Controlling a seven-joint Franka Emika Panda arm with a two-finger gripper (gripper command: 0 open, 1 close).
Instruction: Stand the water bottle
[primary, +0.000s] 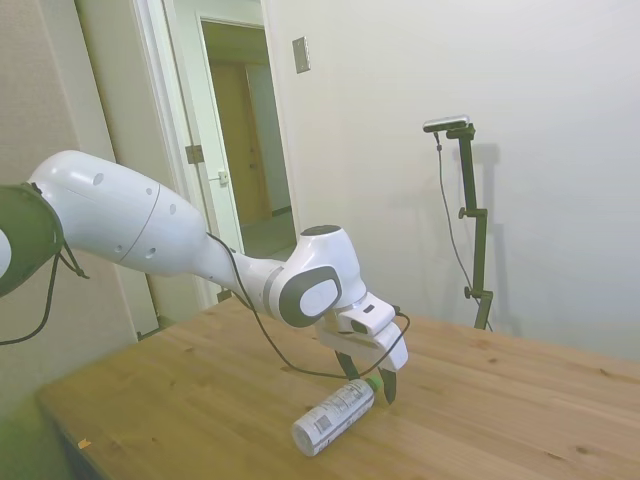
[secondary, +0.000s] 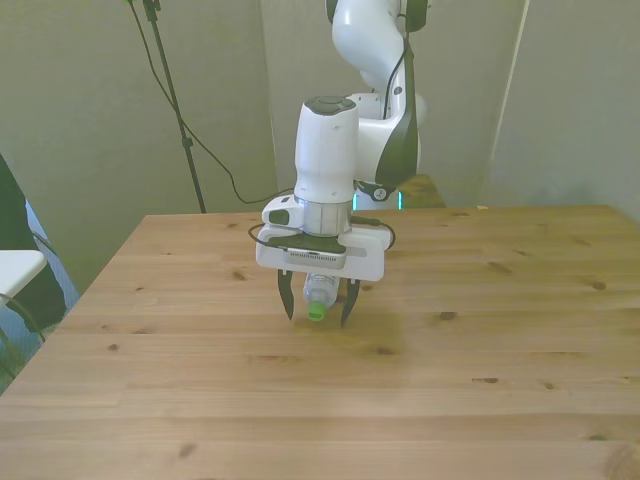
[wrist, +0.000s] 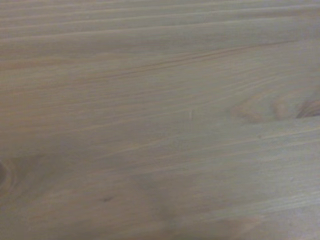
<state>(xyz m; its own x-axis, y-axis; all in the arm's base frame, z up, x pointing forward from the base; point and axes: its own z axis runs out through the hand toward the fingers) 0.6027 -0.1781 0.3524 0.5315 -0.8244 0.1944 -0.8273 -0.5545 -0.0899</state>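
Side view showed the water bottle (primary: 333, 417) lying flat on the wooden bench (primary: 200, 400). Its white label with dark print faced up, and its green cap (primary: 373, 383) pointed away from the near bench edge. The white arm (primary: 150, 225) reached in from the left of that picture and bent down to the bottle. The end effector (primary: 368, 379) hung low over the cap end. Its two dark fingers (primary: 390, 385) were spread apart, one on each side of the cap. It was hard to tell if they touched the bottle.

From the front view, the bottle (secondary: 318, 291) lay near the middle of the bench (secondary: 500, 380), with the green cap (secondary: 316, 313) pointing at the camera. The end effector (secondary: 318, 306) sat right over it. One finger (secondary: 288, 302) stood on the front view's left of the cap and the other on the front view's right. There was a small gap on both sides. The finger tips came down close to the wood.

The wrist view showed only bare wood (wrist: 160, 120), a bit blurry, with lines and a few dark knots.
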